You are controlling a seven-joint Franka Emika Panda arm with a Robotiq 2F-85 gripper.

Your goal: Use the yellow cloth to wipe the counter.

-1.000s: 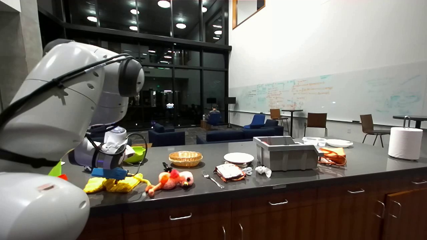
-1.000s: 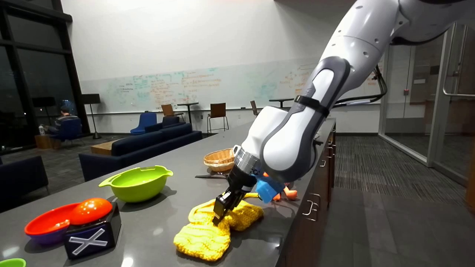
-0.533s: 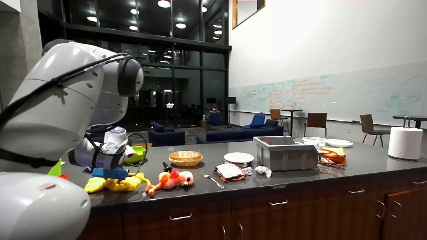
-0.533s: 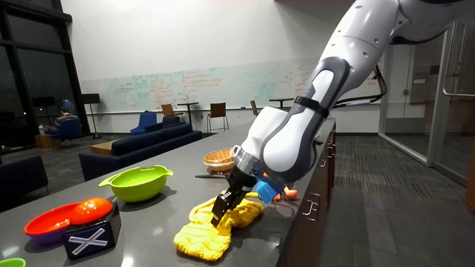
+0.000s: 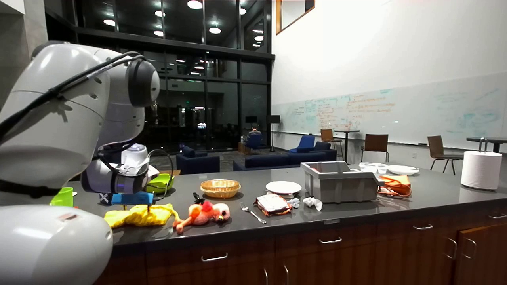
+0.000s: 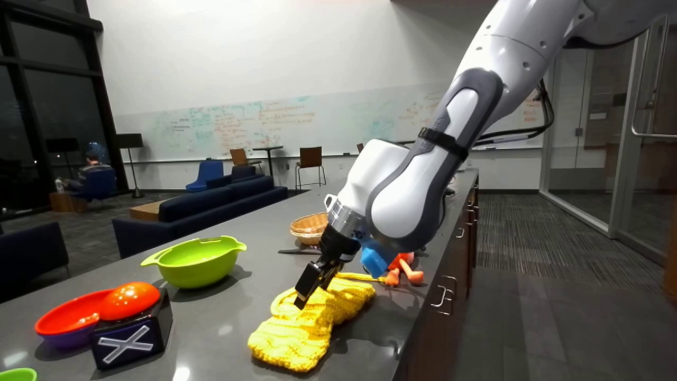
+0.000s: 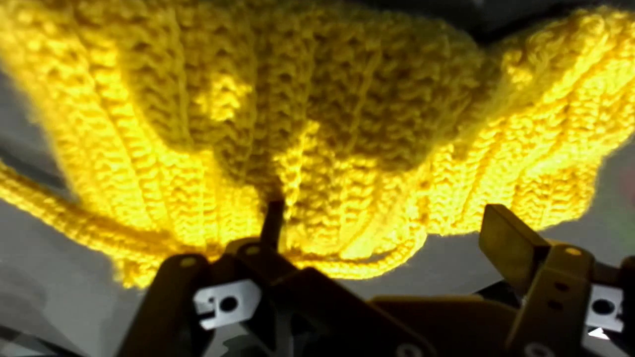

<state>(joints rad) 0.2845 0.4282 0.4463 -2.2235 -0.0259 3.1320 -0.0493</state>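
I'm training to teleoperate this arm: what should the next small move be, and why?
I'd probably lift the gripper up and away from the knitted yellow cloth it has just let go of, keeping the jaws open: the wrist view shows them standing apart with nothing pinched, and the cloth lies bunched on the counter below.

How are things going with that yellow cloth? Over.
Gripper open, over yellow cloth. Cloth lying bunched on counter, not gripped. Pink toy close beside it, might get in the way.
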